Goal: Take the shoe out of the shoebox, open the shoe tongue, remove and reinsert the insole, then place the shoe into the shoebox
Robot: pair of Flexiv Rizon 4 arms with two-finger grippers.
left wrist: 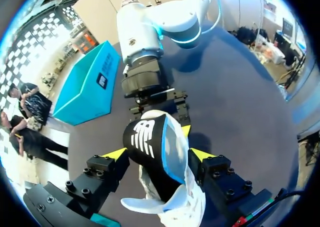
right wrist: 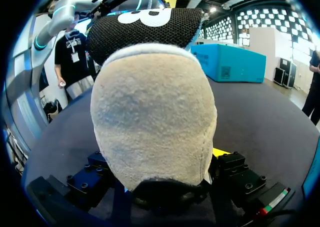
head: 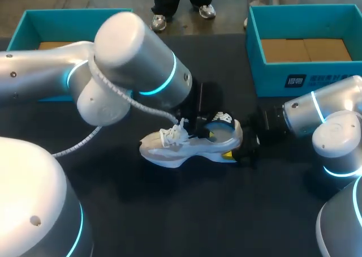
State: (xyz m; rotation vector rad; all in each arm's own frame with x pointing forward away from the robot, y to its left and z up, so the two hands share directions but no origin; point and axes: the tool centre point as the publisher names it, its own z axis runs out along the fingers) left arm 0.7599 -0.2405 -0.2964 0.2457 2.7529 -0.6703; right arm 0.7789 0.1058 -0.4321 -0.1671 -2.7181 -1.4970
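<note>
A white sneaker (head: 186, 146) with a black tongue (left wrist: 147, 142) stands upright on the dark table, toe toward my left side. My left gripper (left wrist: 158, 153) is over the shoe's opening and is open, its yellow fingertips (left wrist: 116, 154) on either side of the raised tongue. My right gripper (right wrist: 157, 157) has the beige heel (right wrist: 155, 112) between its fingers and is shut on it; one yellow fingertip (head: 226, 154) shows beside the sole. In the head view my left arm's wrist covers most of the left gripper (head: 205, 127). The insole is visible.
Two open teal boxes stand at the back of the table, one at the left (head: 34, 19) and one at the right (head: 305, 70), each with a brown cardboard floor. My left arm's elbow (head: 136, 53) looms over the table's left half.
</note>
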